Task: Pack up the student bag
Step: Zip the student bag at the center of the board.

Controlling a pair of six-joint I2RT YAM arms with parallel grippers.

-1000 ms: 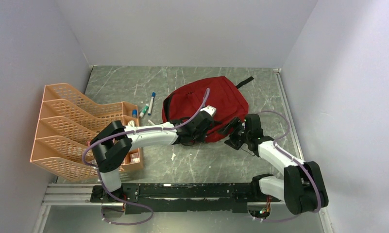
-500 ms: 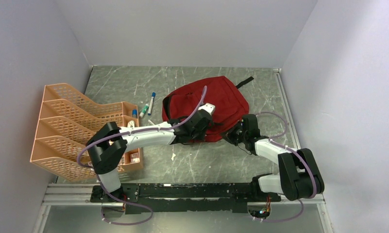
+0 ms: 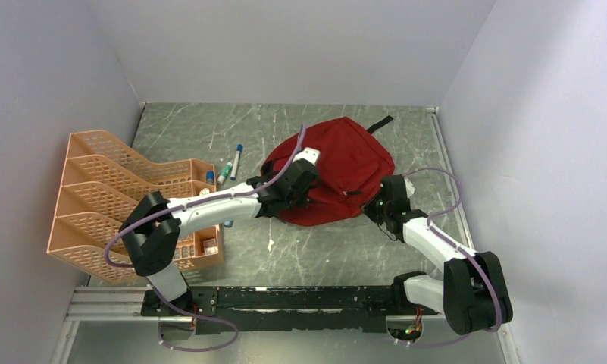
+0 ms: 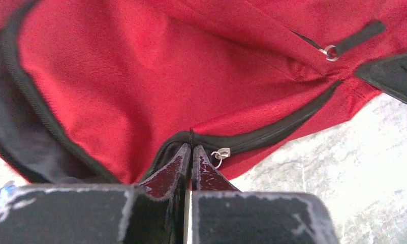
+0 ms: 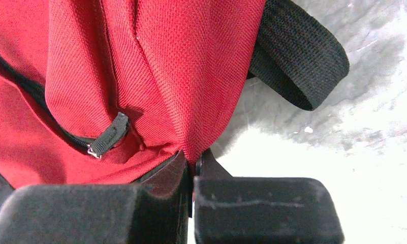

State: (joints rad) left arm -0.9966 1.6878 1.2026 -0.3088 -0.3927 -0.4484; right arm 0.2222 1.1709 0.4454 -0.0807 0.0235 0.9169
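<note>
Passing an orange rack [image 3: 118, 197] at the left of the bench [image 3: 323, 254], loose pens [image 3: 234, 162] lying just beside. Finding the student bag [image 3: 349, 167] lying mid-bench. Pinching its black zip pull tab tight with the left pincer [image 4: 191, 154]. Clenching its red corner with the right pincer [image 5: 193, 163], beside a black strap [image 5: 298, 61].

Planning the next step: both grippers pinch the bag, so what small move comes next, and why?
Probably pull the left gripper slightly further left along the zip to open it. It is shut on the bag at the zipper pull tab; the right gripper, shut on a red fold by the strap, anchors it; the markers lie outside.
</note>
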